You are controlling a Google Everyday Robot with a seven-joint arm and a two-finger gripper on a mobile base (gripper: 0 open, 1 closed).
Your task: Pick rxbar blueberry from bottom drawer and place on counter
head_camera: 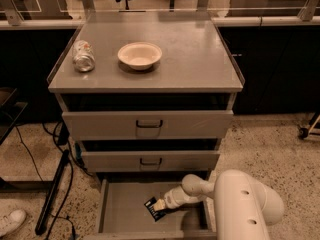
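The rxbar blueberry [152,208], a small dark wrapper with white print, lies on the floor of the open bottom drawer [122,209]. My gripper [159,205] reaches into the drawer from the right at the end of a white arm, and its tip is at the bar's right edge, touching or over it. The counter [195,59] is the flat grey cabinet top above the three drawers.
A crushed silver can [83,55] lies at the counter's left and a cream bowl [140,55] stands near its middle. Two upper drawers with dark handles [149,124] are closed. Black cables and a stand [52,194] lie on the floor at left.
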